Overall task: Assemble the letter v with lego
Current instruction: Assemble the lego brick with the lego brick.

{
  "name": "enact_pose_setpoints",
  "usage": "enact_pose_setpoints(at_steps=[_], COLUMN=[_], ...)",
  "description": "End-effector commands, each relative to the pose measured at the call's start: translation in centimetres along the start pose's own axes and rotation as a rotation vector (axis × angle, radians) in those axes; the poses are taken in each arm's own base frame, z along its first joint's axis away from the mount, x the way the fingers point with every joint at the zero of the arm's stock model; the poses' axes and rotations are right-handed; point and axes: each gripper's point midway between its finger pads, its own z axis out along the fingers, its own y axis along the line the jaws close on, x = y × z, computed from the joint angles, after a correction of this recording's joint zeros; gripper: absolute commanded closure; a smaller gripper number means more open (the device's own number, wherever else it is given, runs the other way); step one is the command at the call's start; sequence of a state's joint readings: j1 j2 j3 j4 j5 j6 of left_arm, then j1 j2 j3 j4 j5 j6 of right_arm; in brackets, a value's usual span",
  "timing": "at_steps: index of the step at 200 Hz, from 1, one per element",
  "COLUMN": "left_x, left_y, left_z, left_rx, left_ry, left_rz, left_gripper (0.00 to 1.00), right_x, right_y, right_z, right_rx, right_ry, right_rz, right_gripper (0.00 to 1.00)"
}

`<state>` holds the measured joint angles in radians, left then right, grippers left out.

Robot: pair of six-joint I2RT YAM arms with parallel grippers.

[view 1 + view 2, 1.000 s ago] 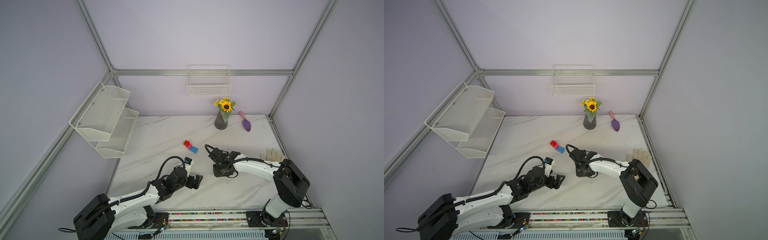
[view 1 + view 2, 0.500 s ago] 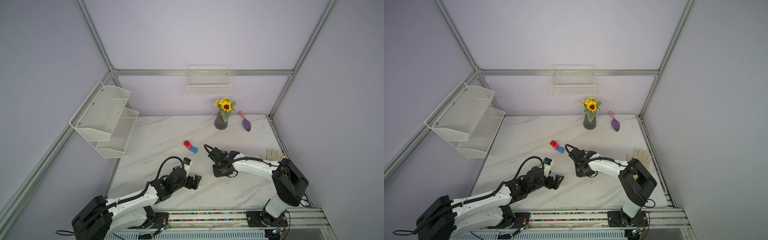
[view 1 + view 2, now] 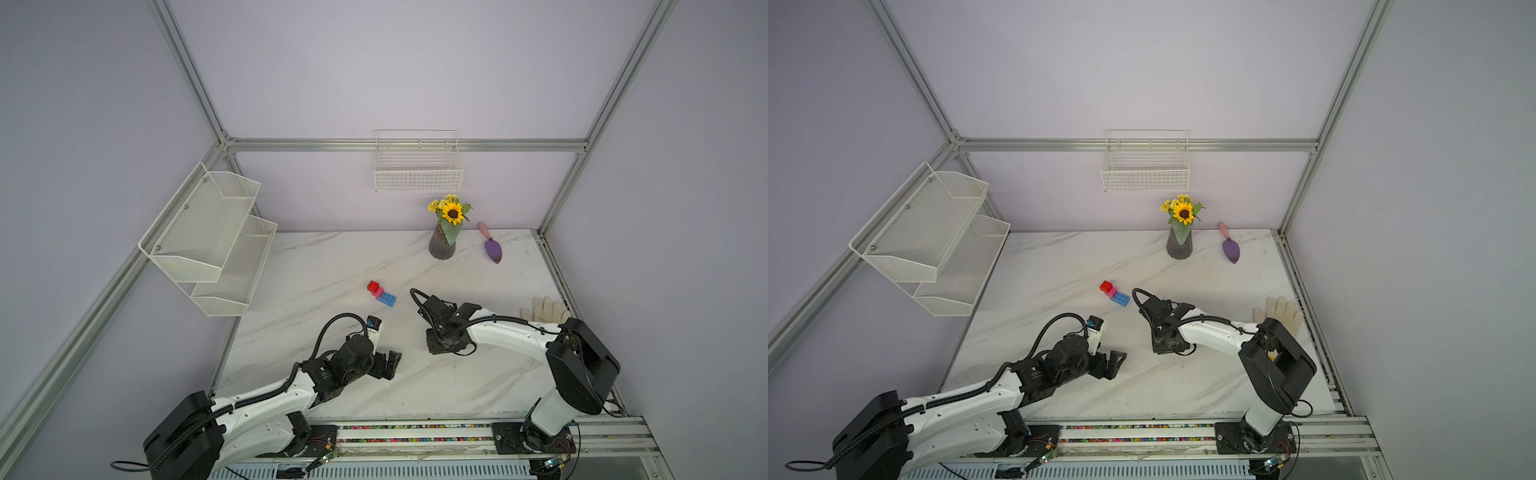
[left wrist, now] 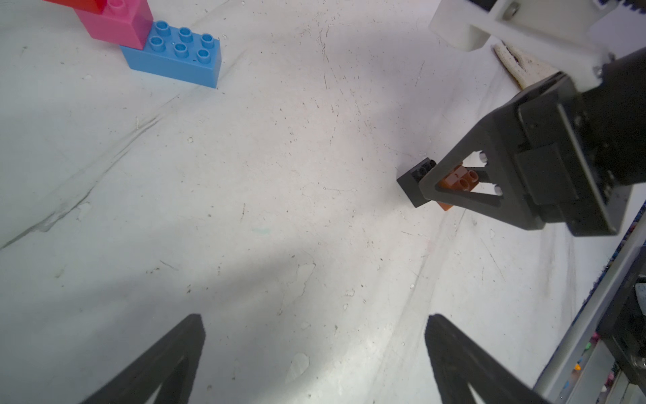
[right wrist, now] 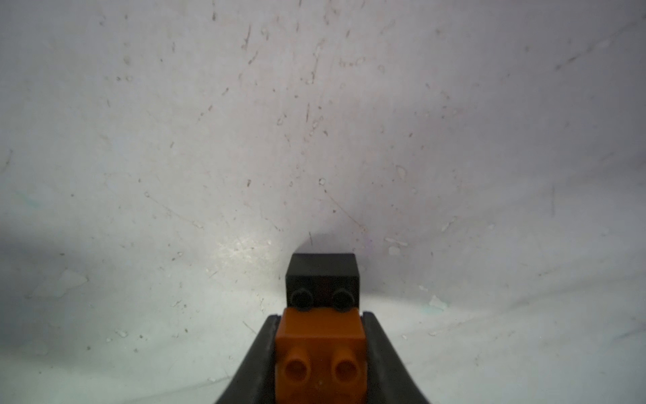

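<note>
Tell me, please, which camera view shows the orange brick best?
The right wrist view: the orange brick is large between the right gripper's fingers, touching the black brick. The left wrist view shows it small, partly behind a finger. In both top views the gripper hides it.

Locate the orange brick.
In both wrist views the orange brick sits clamped in the right gripper, joined to the black brick, right of the blue brick.

Place: robot lab test cell.
Enclosure: aluminium frame (image 3: 407, 144), lavender wall panels (image 3: 374, 62).
Bench: marble-look tabletop (image 3: 332, 266); arm base rail (image 3: 415, 432) at 6 o'clock.
Props: wire basket (image 3: 417, 174) at 12 o'clock, mesh shelf (image 3: 208, 232) at 9 o'clock, sunflower vase (image 3: 441, 247) at 1 o'clock.
</note>
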<state>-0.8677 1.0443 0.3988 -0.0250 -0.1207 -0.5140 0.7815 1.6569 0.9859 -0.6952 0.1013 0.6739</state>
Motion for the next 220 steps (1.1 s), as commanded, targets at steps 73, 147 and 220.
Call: enact_pose_setpoints(at_steps=[73, 147, 220], left_x=[-2.0, -2.1, -2.1], left_y=[-0.7, -0.5, -0.3], left_z=[-0.5, -0.9, -1.3], left_rx=[0.008, 0.000, -0.004], left_ry=[-0.057, -0.069, -0.077], left_rz=[0.003, -0.009, -0.028], left_gripper=[0.00, 0.00, 0.00], right_x=[5.7, 5.5, 6.1], right_y=[-3.6, -2.8, -2.4], right_z=[1.5, 2.6, 5.1], right_rx=[0.147, 0.172, 0.159], right_ry=[0.158, 0.139, 0.134], right_rz=[0.085, 0.015, -0.066], right_gripper=[0.90, 0.91, 0.92])
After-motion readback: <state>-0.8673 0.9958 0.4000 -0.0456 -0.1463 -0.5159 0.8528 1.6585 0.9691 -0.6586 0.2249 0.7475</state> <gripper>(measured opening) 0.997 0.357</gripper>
